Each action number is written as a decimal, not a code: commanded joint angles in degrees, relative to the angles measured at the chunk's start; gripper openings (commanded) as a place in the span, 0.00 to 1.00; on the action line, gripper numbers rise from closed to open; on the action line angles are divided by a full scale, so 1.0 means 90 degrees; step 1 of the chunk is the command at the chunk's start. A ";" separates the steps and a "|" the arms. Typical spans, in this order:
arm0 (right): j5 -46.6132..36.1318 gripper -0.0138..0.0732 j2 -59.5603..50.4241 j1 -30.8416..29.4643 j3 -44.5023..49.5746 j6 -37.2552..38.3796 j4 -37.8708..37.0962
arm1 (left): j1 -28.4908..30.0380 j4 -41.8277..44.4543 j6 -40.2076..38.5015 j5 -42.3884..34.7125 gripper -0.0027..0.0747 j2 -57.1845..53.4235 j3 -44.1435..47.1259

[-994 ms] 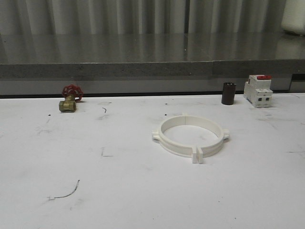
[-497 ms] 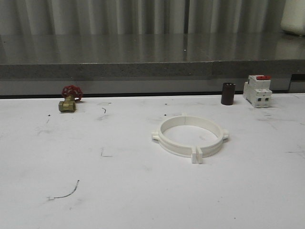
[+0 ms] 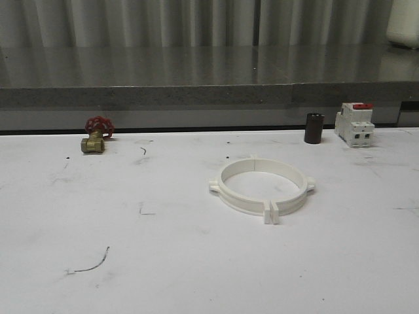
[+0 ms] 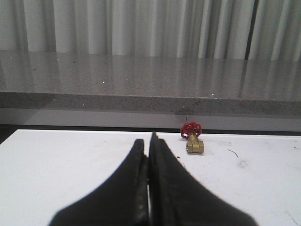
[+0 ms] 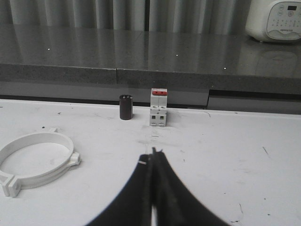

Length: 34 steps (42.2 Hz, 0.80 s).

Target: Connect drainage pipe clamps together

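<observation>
1. Already, in the front view, lay as a closed ring: the drainage pipe clamps (image 3: 262, 186), flat on the white bench (image 3: 163, 261) a little right of centre. Showed paired tabs side by side at the near joint with a thin seam between them, a second seam at the far side, and small lugs sticking out at either flank. Judged joined, or all but; could not tell whether the near tabs were fully locked. Stood well apart along the back edge: a red-handled brass valve (image 3: 95, 135) to the left, a dark cylinder (image 3: 313, 128) and a white breaker (image 3: 354, 123) to the right.

2. Then, in the left wrist view, held pressed together and empty: the left claw (image 4: 149, 155), above bare bench, with the valve beyond it.

3. Lastly, in the right wrist view, likewise closed tight on nothing: the right claw (image 5: 153, 160), clear of the ring lying off to one side. Left little to do beyond perhaps confirming the joints.
</observation>
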 commanded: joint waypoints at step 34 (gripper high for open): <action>-0.0673 0.02 -0.0104 -0.0145 -0.0033 0.0301 0.0123 | 0.0011 0.0002 -0.0045 -0.0536 0.01 -0.0068 0.0158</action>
